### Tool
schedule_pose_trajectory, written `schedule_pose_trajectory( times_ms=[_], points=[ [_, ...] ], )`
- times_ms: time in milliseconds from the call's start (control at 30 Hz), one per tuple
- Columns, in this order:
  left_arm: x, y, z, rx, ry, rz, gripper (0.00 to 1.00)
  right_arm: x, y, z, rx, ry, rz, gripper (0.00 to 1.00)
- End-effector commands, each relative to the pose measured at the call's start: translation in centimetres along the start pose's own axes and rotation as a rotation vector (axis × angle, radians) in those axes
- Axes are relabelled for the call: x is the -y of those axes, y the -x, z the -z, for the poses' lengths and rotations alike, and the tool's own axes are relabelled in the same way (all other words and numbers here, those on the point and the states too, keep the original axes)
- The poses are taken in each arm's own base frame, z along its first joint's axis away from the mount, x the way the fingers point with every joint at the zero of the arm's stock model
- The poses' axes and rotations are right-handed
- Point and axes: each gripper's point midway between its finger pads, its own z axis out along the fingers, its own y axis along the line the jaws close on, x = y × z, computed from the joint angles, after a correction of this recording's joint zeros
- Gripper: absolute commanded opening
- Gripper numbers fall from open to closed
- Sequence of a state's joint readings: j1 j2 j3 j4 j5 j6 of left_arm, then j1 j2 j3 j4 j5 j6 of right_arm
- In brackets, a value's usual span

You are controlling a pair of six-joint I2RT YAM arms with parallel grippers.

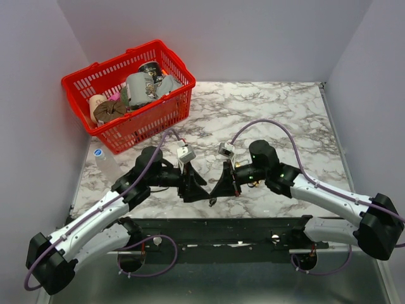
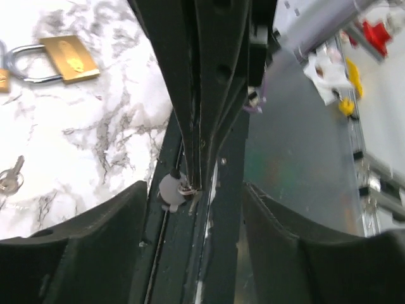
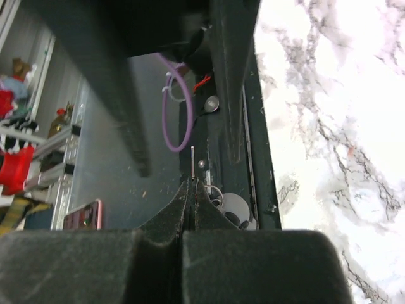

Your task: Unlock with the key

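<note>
We look down on a white marble table [image 1: 285, 120] with grey veins, where the left claw [image 2: 195, 196] and right claw [image 3: 191, 189] meet tip to tip at its near edge. Well beyond the left claw, toward the far left corner, sits a red basket [image 1: 149, 120] holding a jumble we can only partly make out. The left claw stands open with nothing in it, its two dark fingers [image 2: 95, 247] spread wide on either side of the right claw's tips. The right claw is pressed fully together on the key [image 3: 192, 158]. Only a thin silver blade sticks out past its tips, and the head shows beside the grip. From above, the key is too small to tell. Up and left of the left claw lies a brass padlock [image 2: 63, 57] with a silver shackle. A second padlock [image 2: 3, 79] is cut off by the frame edge. Nearer that claw's left finger, a small silvery key shape [image 2: 9, 178] is also cropped and blurred. Just beside the right claw's tips sit the key's pale round head [image 3: 235, 206] and a thin wire ring [image 3: 215, 192].
</note>
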State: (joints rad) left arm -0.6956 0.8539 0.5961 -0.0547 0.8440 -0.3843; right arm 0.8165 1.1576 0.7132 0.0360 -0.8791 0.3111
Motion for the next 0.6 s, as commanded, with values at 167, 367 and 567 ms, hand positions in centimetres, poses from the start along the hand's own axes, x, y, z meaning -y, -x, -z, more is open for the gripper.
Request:
schedule_pose_trajectory(
  times_ms=[167, 367, 567],
  points=[
    [-2.8, 5.1, 2.8, 0.399, 0.275, -0.015, 0.86, 0.8, 4.2, 0.0, 0.299, -0.059, 0.022, 0.01],
    [-2.3, 6.9, 3.9, 0.565, 0.259, 0.023, 0.82, -1.3, 6.0, 0.6, 0.412, 0.033, 0.09, 0.01],
    [-1.3, 7.6, 3.3, 0.617, 0.158, 0.061, 0.72, -2.0, 6.6, 0.7, 0.449, 0.071, 0.101, 0.01]
  ],
)
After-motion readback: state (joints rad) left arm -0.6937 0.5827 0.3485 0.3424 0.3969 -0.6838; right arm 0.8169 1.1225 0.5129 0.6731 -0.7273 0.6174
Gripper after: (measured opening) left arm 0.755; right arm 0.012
